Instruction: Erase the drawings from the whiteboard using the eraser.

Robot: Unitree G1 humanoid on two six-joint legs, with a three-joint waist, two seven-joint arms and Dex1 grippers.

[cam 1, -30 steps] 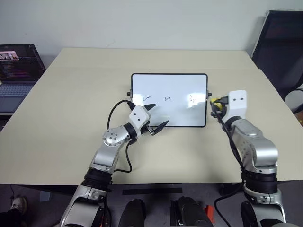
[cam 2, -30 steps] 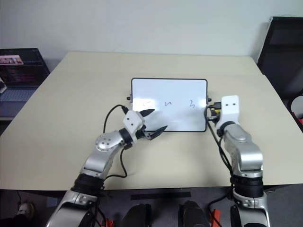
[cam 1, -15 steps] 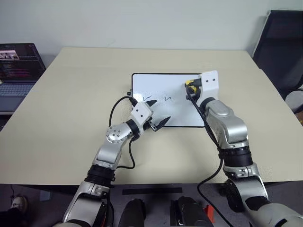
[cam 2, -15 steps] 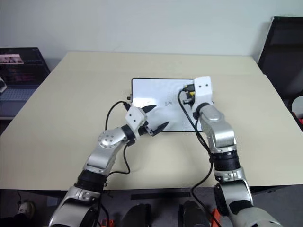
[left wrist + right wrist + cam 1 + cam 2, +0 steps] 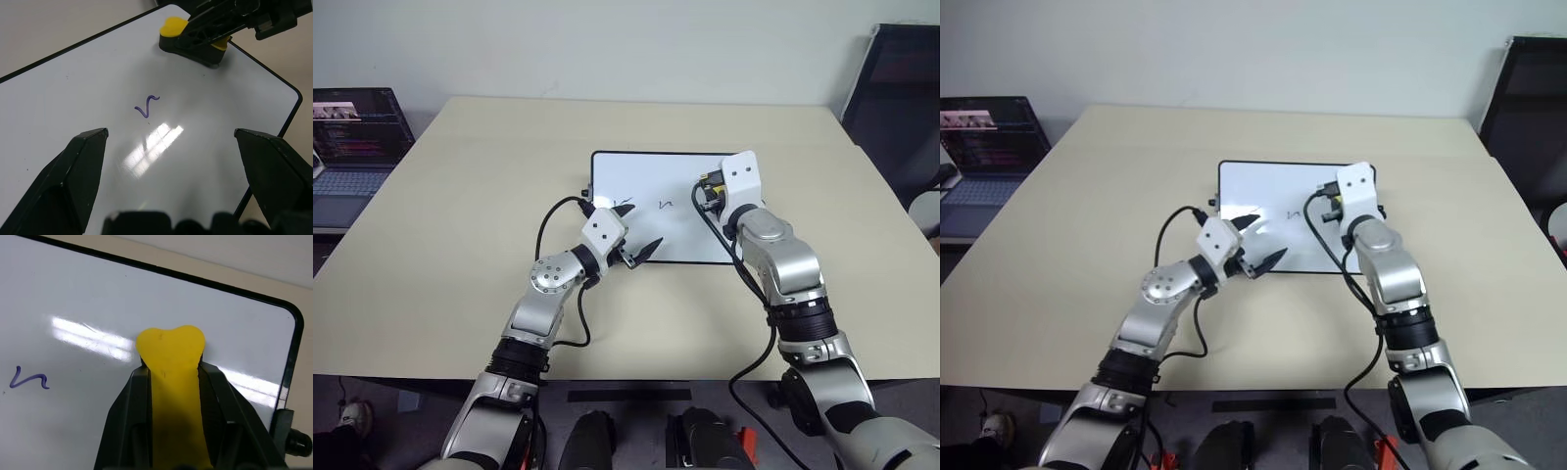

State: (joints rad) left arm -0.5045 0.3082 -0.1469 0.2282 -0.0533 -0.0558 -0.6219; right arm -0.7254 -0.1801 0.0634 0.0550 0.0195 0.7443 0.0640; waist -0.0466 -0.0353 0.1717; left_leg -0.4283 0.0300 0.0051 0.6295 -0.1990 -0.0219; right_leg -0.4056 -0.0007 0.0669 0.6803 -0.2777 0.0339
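The beige worktop (image 5: 460,196) carries the whiteboard (image 5: 656,230), lying flat near its middle; a laptop (image 5: 352,137) sits off the worktop's left edge; the left hand (image 5: 636,250) hovers spread open over the board's near left part; the right hand (image 5: 171,382) clamps the yellow eraser (image 5: 193,41) at the board's right end; a purple squiggle (image 5: 146,105) lies mid-board.
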